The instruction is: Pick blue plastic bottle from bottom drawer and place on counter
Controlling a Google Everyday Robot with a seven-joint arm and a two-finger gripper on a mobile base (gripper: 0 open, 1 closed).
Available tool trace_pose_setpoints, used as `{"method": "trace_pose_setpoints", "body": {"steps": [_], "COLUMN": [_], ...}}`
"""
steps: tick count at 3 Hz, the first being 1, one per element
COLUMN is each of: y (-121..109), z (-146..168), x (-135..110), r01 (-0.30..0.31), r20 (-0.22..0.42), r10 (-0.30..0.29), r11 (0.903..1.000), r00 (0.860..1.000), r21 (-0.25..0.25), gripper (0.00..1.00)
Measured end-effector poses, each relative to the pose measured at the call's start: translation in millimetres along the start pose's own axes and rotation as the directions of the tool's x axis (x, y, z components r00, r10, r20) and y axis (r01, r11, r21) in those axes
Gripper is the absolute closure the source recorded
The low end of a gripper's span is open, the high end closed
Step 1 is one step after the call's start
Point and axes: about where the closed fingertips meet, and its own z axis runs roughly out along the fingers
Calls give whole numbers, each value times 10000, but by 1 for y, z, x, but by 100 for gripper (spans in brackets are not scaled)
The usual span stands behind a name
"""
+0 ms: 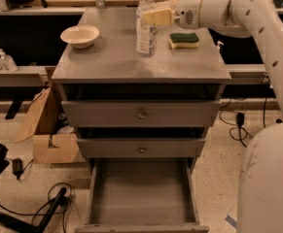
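Cream end effector [154, 17] clasps illegibly-labelled blue plastic bottle [146, 39] on counter [107, 59].

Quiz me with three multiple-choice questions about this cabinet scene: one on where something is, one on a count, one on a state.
1. Where does the blue plastic bottle stand? A on the floor; B on the counter; C in a cardboard box.
2. How many drawers show a round knob? A two; B one; C four.
3. The bottom drawer is: A shut; B open, full of cans; C open with nothing in it.

Answers:
1 B: it stands upright on the grey top, with the gripper closed on its upper part.
2 A: the upper drawer and middle drawer each carry one.
3 C: its bare floor shows.
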Motion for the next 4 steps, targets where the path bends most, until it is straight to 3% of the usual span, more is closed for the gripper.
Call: {"method": "trace_pose_setpoints", "body": {"steps": [2, 3, 4], "y": [-2, -3, -3], "z": [43, 42, 42], "x": [55, 49, 48], "r01": [-753, -753, -753], "r20": [-500, -500, -500], "r10": [729, 729, 729], "r11": [9961, 9961, 9961], "r00": [9961, 9961, 9961], "r21": [-465, -465, -466], "gripper": [100, 100, 84]}}
